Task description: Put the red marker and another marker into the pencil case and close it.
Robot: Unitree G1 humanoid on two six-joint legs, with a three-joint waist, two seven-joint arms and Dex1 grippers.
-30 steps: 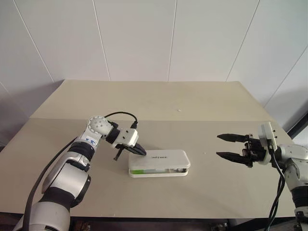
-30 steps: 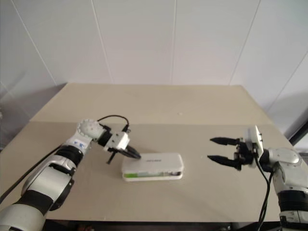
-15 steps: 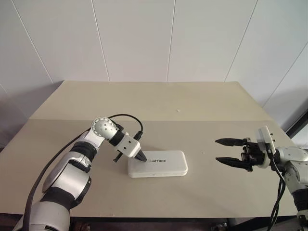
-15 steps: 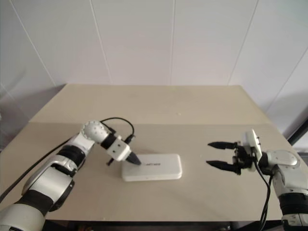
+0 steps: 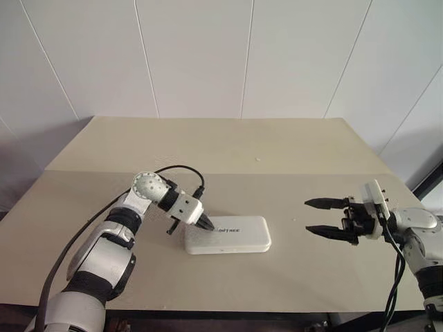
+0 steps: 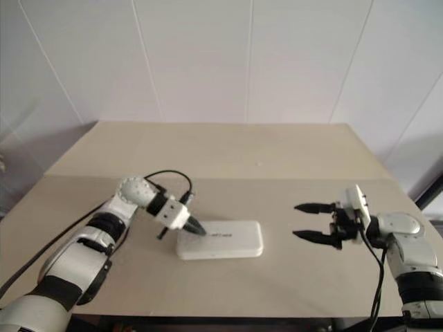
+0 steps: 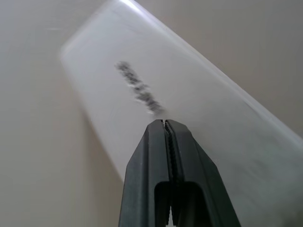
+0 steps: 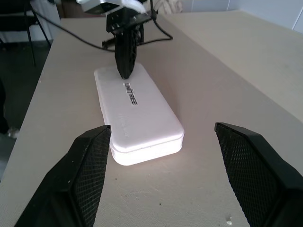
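Pencil case (image 5: 227, 234) lies lid-down near table (image 5: 277, 149) centre, left gripper (image 5: 205, 223) pinched together on its nine-o'clock end, right gripper (image 5: 317, 216) spread empty at three o'clock; you should treat it as light, rigid, probably slippery, gripping the long edges.

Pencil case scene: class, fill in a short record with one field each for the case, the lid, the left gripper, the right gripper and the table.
case: white pencil case lying flat near the table's front middle
lid: down, dark lettering on top
left gripper: left gripper shut, its tip on the lid at the case's left end
right gripper: right gripper open, holding nothing, off to the case's right, apart from it
table: beige table
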